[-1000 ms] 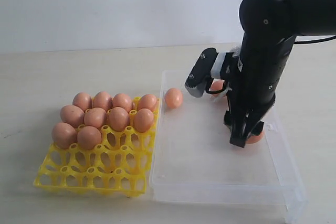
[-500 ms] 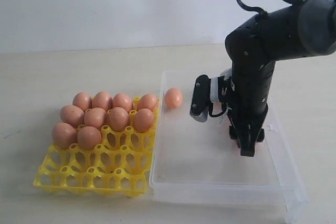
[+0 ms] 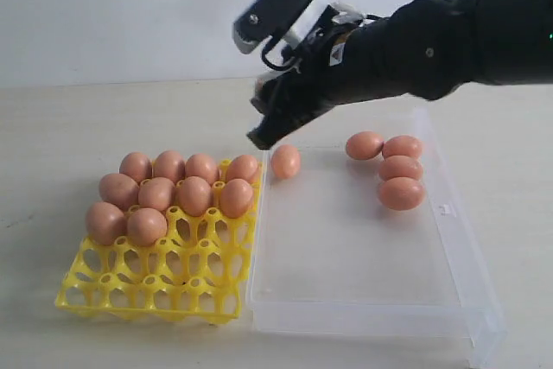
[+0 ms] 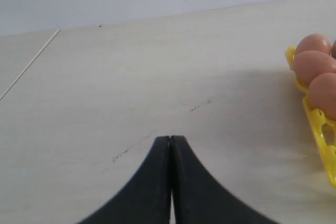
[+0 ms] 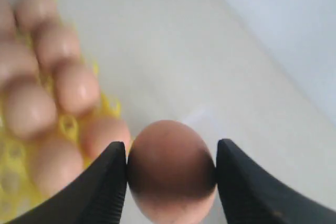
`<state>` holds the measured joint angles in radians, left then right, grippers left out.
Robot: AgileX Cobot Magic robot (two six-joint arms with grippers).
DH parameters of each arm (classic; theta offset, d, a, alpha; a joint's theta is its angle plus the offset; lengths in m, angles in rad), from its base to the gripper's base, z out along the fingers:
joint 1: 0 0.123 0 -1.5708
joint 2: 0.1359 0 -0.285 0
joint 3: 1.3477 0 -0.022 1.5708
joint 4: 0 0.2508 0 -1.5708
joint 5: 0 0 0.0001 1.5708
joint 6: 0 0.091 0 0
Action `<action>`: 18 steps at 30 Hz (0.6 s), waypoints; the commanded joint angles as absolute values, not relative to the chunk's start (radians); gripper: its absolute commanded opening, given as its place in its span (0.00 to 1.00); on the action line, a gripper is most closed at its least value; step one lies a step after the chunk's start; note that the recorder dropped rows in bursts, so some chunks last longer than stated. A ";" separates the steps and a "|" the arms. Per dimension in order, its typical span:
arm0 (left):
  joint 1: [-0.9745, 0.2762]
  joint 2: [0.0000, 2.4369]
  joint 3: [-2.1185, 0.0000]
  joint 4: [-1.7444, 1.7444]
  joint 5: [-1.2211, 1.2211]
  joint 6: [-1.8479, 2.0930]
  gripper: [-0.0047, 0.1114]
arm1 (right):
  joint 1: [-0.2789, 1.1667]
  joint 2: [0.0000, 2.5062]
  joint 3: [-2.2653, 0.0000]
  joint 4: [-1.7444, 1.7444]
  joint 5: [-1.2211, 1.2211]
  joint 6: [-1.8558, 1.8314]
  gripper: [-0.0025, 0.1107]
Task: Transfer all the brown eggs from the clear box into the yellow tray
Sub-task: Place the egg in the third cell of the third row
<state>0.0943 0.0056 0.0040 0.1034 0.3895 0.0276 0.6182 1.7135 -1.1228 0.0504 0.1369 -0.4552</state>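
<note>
While right end effector (image 5: 171, 179) clamps brown egg (image 5: 170, 156), ten eggs (image 3: 194, 196) crowd yellow tray (image 3: 147, 289), left end effector (image 4: 170, 140) together

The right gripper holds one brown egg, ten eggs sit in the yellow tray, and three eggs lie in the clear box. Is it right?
Not three: the exterior view shows five brown eggs lying in the clear box. The rest stands: the right gripper holds one egg, and ten sit in the yellow tray.

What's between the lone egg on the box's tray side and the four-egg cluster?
Nothing: only bare floor of the clear box separates the lone egg from the four-egg cluster, as the exterior view shows.
</note>
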 commanded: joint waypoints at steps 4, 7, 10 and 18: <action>0.090 0.000 0.000 0.101 0.380 0.022 0.04 | 0.766 1.791 -1.031 -0.071 -0.316 -0.081 0.02; 0.090 0.000 0.000 0.101 0.380 0.022 0.04 | 0.785 1.853 -1.031 -0.263 -0.377 0.137 0.02; 0.090 0.000 0.000 0.101 0.380 0.022 0.04 | 0.785 1.907 -1.031 -0.380 -0.420 0.329 0.02; 0.090 0.000 0.000 0.101 0.380 0.022 0.04 | 0.785 2.000 -1.031 -0.477 -0.438 0.500 0.02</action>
<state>0.0943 0.0056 0.0040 0.1034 0.3895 0.0276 0.7840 1.9823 -1.0337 -0.4422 -0.4017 0.4332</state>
